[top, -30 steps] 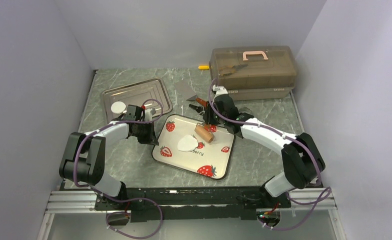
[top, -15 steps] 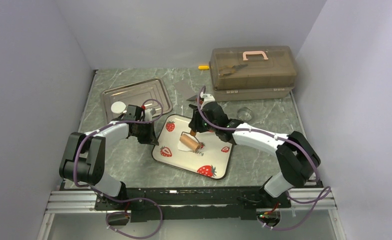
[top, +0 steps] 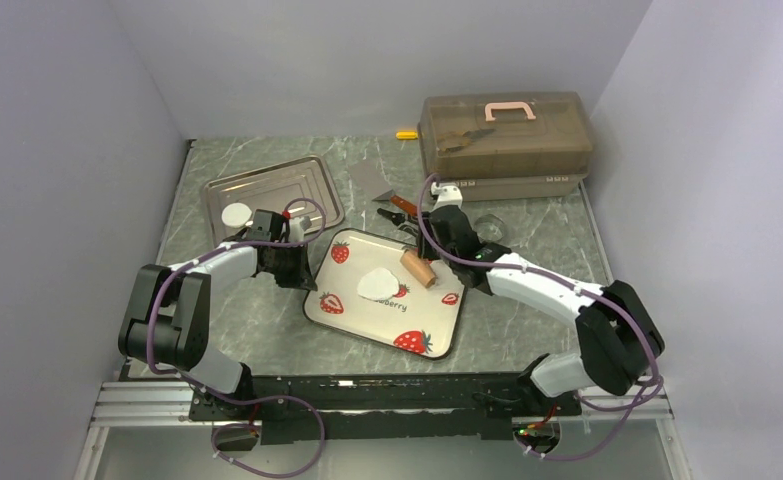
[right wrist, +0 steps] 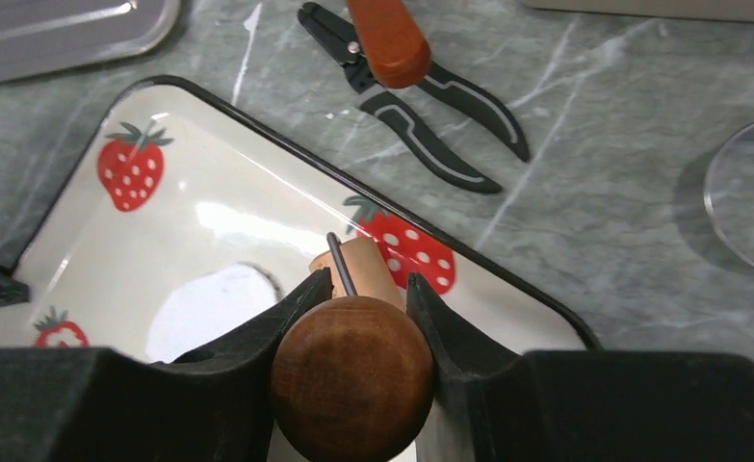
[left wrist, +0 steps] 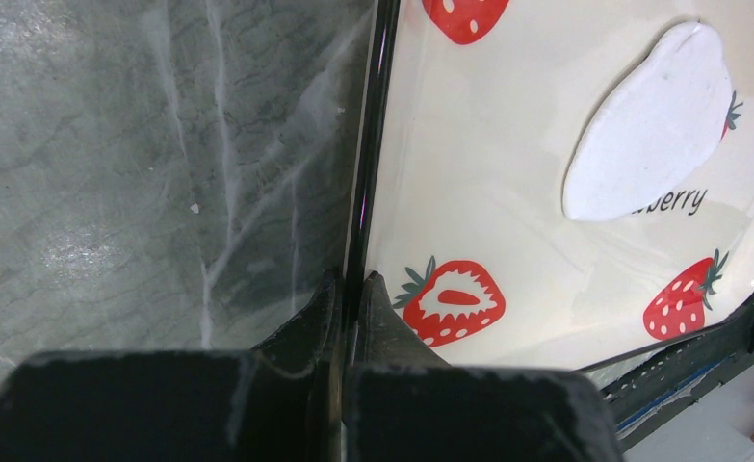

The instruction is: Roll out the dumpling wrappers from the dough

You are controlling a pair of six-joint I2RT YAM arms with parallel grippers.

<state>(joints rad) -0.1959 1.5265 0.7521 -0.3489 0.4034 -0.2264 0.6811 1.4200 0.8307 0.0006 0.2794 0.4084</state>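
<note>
Dough [top: 377, 284] lies as a flattened white oval on the strawberry tray [top: 362, 318] in the middle of the table, with the rolling pin [top: 417, 267] just beside its right edge (touching or not, I cannot tell). The right claw [right wrist: 368, 281] grips the pin's wooden handle. The left claw [left wrist: 351, 289] pinches the tray's left rim. One round wrapper [top: 236, 214] sits in the metal tray [top: 287, 185] near the far left corner.

Marbled counter [top: 267, 340] bears strawberry plate [top: 367, 320], rim in the left jaws; metal tray [top: 277, 185] beyond them; pliers [right wrist: 421, 135], toolbox [top: 502, 140] beyond right jaws.
</note>
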